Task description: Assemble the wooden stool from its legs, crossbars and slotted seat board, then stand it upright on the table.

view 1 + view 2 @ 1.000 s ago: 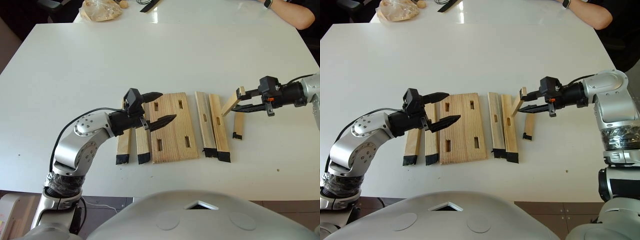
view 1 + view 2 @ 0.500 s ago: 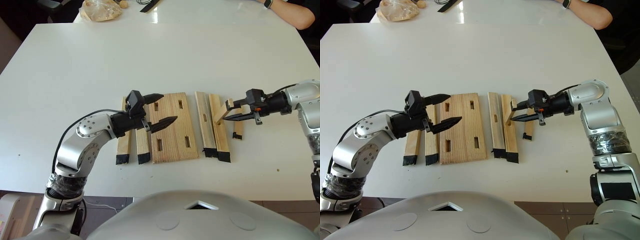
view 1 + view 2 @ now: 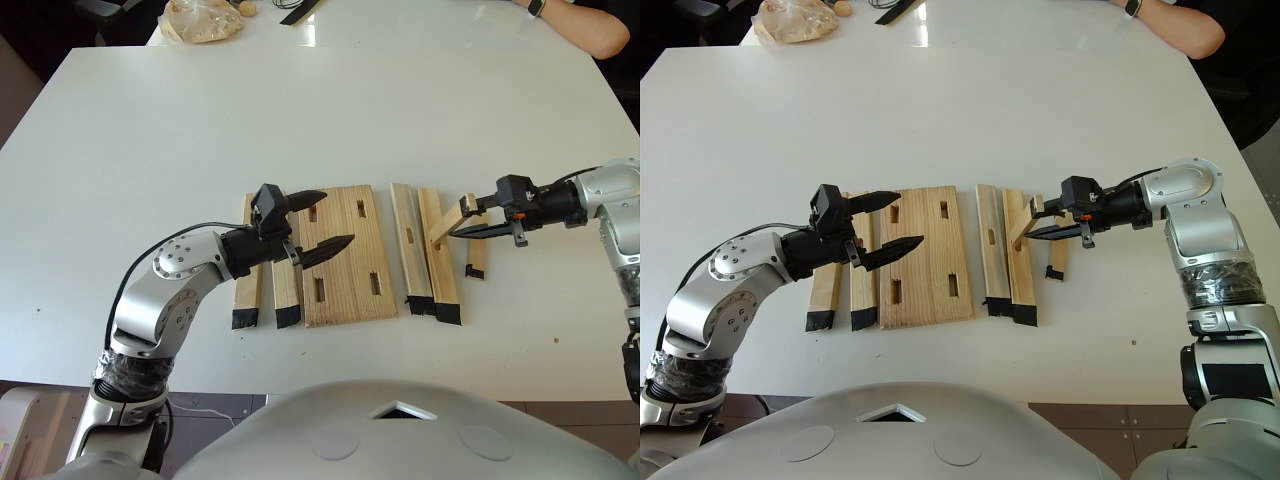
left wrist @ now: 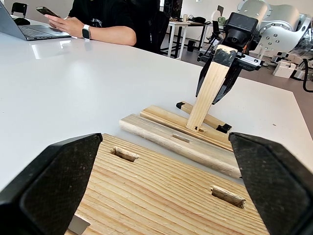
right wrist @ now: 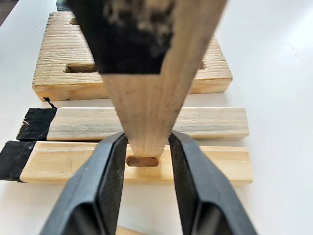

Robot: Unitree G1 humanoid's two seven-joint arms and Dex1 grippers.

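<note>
Stool assembly is at its first joint. The crossbar (image 4: 209,90), clamped in the right gripper (image 3: 463,218), has come down and inward. A second ago it hung higher and farther right, clear of the other parts. Now it leans at a tilt, with its lower end at the slot (image 5: 143,161) of the leg (image 3: 438,255). That leg is the outer one of the pair lying just right of the seat board (image 3: 345,255). In the last half second the bar has shifted only slightly. From the right wrist the tip sits right over the slot mouth, but I cannot tell whether it has gone in at all.

The left gripper (image 3: 336,214) has hardly stirred. Its fingers are spread wide and hold nothing, and it hovers over the board's left edge.

Everything else lies flat on the table (image 3: 300,110): the inner leg (image 3: 408,245), two legs (image 3: 266,285) left of the board, and a second crossbar (image 3: 477,255) beside the outer leg.

I judge the approach finished. What remains here is to bring the bar upright and press it home. Nothing looks joined yet, so the task is at an early stage.
</note>
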